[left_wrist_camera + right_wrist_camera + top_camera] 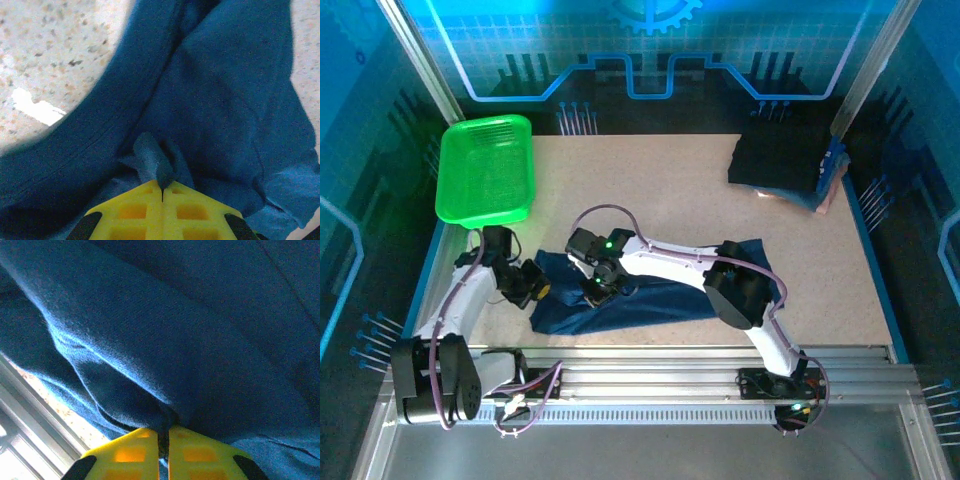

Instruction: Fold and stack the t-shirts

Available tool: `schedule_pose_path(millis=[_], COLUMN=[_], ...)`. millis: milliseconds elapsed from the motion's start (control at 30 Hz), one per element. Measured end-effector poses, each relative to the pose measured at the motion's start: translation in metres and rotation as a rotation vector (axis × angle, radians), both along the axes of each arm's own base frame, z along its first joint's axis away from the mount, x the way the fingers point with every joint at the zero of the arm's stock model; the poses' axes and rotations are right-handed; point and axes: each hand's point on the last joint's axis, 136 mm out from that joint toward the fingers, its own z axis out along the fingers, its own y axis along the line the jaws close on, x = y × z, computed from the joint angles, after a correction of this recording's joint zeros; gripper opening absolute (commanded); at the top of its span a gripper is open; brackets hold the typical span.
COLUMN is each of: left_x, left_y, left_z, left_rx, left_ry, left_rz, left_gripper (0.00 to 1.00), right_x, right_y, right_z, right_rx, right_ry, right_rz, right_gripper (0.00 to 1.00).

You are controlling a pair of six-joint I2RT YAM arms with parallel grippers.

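A blue t-shirt (660, 298) lies crumpled and unfolded at about 6 o'clock on the speckled table (650, 180), just ahead of the arm bases. It stretches in a long, uneven band from the 7 o'clock side towards 4 o'clock. Its cloth is a deep navy, soft and matte, gathered into thick rolls and creases. In the left wrist view a stitched hem runs along one rolled edge.

The left gripper (535, 285) sits at the shirt's 9 o'clock end. Its yellow fingers (135, 210) are pressed together with a small tuft of the blue cloth pinched at their tips. The right gripper (595, 292) is down on the shirt just beside it, towards 3 o'clock. Its fingers (200, 455) are likewise closed, nipping a fold of the same fabric.

At about 1 o'clock on the table, well apart from the arms, rests a pile of folded t-shirts (775, 160); the top one is near-black and a lighter blue edge shows at its side. A bright green mesh basket (485, 122) stands at 10 o'clock.
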Motion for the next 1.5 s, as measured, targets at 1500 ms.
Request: schedule_pose_path(millis=[1500], left_x=[0.033], left_y=[0.031], left_z=[0.006], left_rx=[-0.025], left_ry=[-0.048], left_rz=[0.051], left_gripper=[0.00], right_x=[0.040], right_y=[0.056], right_z=[-0.020], right_rx=[0.141], right_ry=[0.169], right_rz=[-0.111], right_gripper=[0.24])
